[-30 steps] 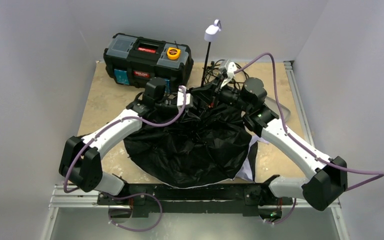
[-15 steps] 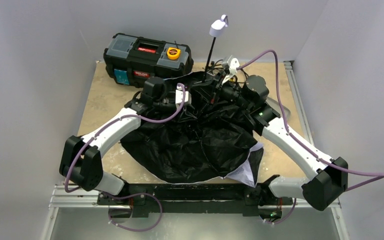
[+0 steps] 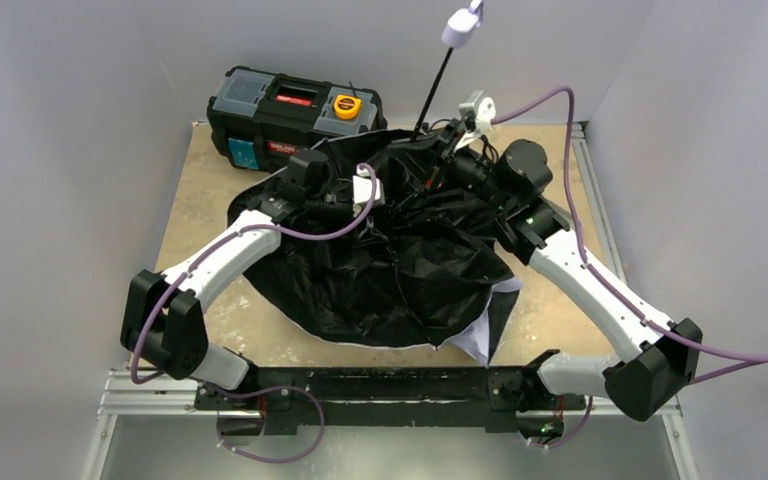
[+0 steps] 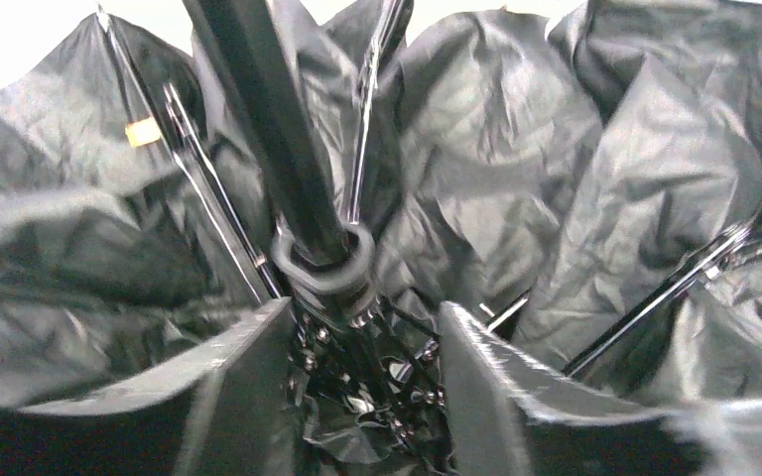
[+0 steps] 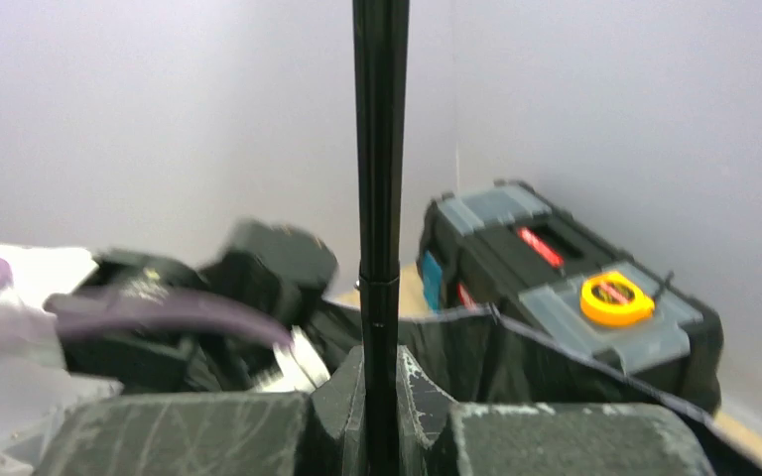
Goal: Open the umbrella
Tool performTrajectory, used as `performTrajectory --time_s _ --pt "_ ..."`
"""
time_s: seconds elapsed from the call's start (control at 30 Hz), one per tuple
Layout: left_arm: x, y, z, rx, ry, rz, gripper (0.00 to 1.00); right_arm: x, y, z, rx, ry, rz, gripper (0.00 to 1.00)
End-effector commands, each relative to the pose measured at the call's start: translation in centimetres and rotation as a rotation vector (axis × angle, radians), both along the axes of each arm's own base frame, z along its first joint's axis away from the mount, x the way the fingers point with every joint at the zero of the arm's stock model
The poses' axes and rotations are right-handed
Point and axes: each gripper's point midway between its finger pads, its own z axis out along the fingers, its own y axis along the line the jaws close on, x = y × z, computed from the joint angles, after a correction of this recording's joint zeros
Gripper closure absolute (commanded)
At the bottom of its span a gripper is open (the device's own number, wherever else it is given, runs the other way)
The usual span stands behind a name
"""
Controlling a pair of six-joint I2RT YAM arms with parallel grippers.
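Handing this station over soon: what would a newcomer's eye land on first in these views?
The umbrella's half-spread black canopy sprawls across the middle of the table. Its thin black shaft slants up toward the back wall to a small pale handle, with the right claw shut on it and the left claw straddling the runner. A black toolbox sits at the far left corner.

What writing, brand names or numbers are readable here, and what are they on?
None can be read.
On the toolbox lid, a red label: too small to read.
On its front, a red strip and a teal patch: too small.
On the yellow tape measure, the face: blurred.
On the umbrella lining, a small tan tag: blurred.
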Motion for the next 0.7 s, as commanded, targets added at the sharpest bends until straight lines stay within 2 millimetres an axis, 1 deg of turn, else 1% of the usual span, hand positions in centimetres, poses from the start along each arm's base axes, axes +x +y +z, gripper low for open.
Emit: performTrajectory --time_s 0.0,0.1,0.13,0.17,0.23,0.27,0.37,0.43,0.5,0.6,0.67 --pt "-0.8 4.7 -8.2 0.263 0.166 0.131 0.30 -7.0 -4.9 18.0 0.371 -0.417 0.004 1.00" --pt "-0.7 5.5 -8.2 0.289 0.137 0.140 0.20 -6.9 -4.9 18.1 0.369 -0.424 0.001 1.00" --pt "-0.5 5.8 -8.0 0.281 0.135 0.150 0.17 -6.8 -4.9 18.0 0.363 -0.427 -0.001 1.00" --pt "-0.2 5.9 -7.4 0.250 0.145 0.160 0.15 -6.8 -4.8 17.7 0.352 -0.426 0.002 1.00" --pt "0.2 5.9 -4.5 0.150 0.148 0.166 0.02 -6.3 -4.3 16.4 0.308 -0.421 0.006 1.00" --pt "0.5 5.8 -2.8 0.105 0.132 0.172 0.01 -5.9 -4.0 15.4 0.282 -0.409 0.000 1.00" --pt "0.1 4.4 3.2 -0.040 0.018 0.141 0.00 -5.4 -2.9 12.0 0.215 -0.369 0.037 1.00" --pt "-0.5 3.4 6.5 -0.100 -0.058 0.125 0.00 -5.0 -2.2 10.0 0.181 -0.334 0.058 1.00" --pt "-1.1 2.4 8.6 -0.125 -0.095 0.101 0.01 -4.9 -1.6 8.5 0.150 -0.317 0.082 1.00" --pt "-1.5 1.5 11.1 -0.180 -0.073 0.094 0.07 -4.9 -1.0 6.9 0.118 -0.300 0.113 1.00" --pt "-1.6 1.1 12.2 -0.199 -0.060 0.080 0.16 -5.0 -0.7 6.3 0.110 -0.290 0.130 1.00"
